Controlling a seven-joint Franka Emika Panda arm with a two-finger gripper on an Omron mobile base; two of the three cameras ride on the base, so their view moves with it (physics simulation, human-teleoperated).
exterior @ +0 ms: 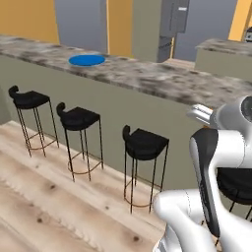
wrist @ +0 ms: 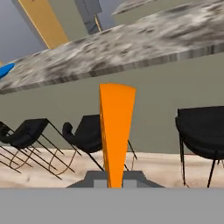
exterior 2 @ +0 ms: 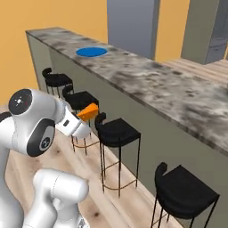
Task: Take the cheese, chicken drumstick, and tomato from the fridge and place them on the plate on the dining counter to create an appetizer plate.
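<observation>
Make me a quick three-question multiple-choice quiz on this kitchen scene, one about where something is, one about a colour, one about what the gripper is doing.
1. Where is the plate?
A. on a stool
B. on the dining counter
C. on the floor

2. What colour is the plate?
A. blue
B. white
C. green

3. What is the gripper doing?
A. hanging open
B. shut on nothing
C. shut on the cheese

Answers: 1 B, the disc lies on the marble top. 2 A, it is bright blue. 3 C, the orange wedge stands between the fingertips in the hand view.
</observation>
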